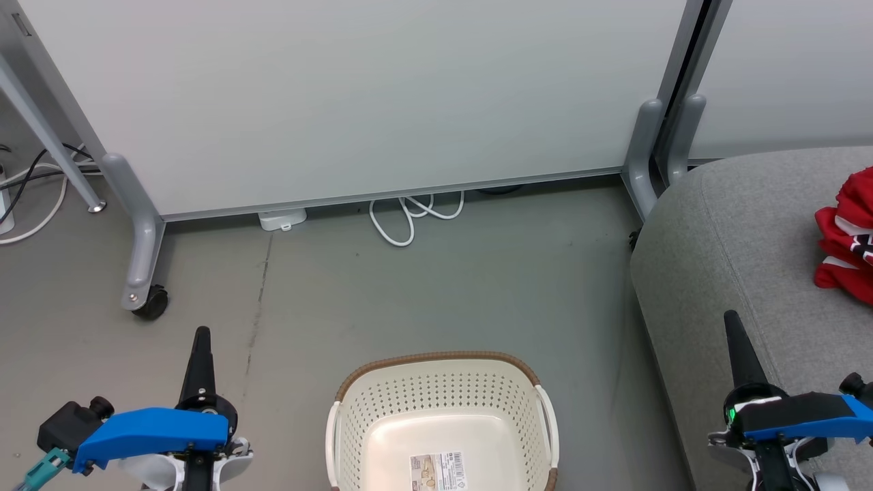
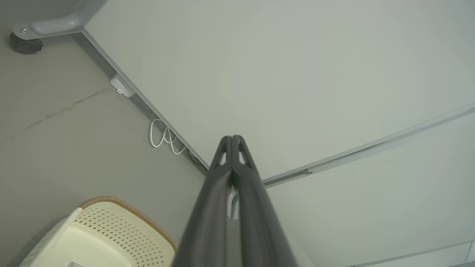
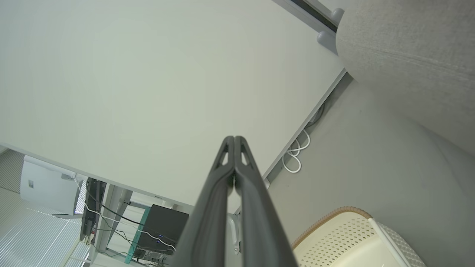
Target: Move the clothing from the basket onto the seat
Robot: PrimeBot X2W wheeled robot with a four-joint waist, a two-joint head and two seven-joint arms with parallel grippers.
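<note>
From the head view, the clothing (image 1: 849, 235) is a bunched heap of bright red fabric with white trim and a scrap of black-and-white print. It lies on the seat (image 1: 736, 232) at 3 o'clock and is cut off by the frame edge. The seat is grey woven upholstery with a rounded corner, its edge running from 2 down to 5 o'clock. The basket (image 1: 436, 356) sits on the floor (image 1: 443, 286) at 6 o'clock. It has cream perforated walls, a brown woven-look rim and white handles, and a printed label (image 1: 438, 470) lies on its bare bottom. A strip of floor separates the basket from the seat. Open floor stretches up to the partition panel (image 1: 354, 95) at 12 o'clock, where a white cable (image 1: 409, 219) loops under its lower edge. Its castor (image 1: 151, 301) stands at 9 o'clock. The left gripper (image 1: 202, 337) at 7 o'clock and the right gripper (image 1: 733, 324) at 4 o'clock both have their fingers pressed together on nothing.

In the left wrist view, the jaws are tight together and point at the panel's lower edge. The basket's corner shows at 7 o'clock, the cable at 9 and the castor at 10.

In the right wrist view, the jaws are also closed and empty. The seat's rounded flank fills 2 o'clock and the basket's rim and handle sit at 5, with bare floor between them.
</note>
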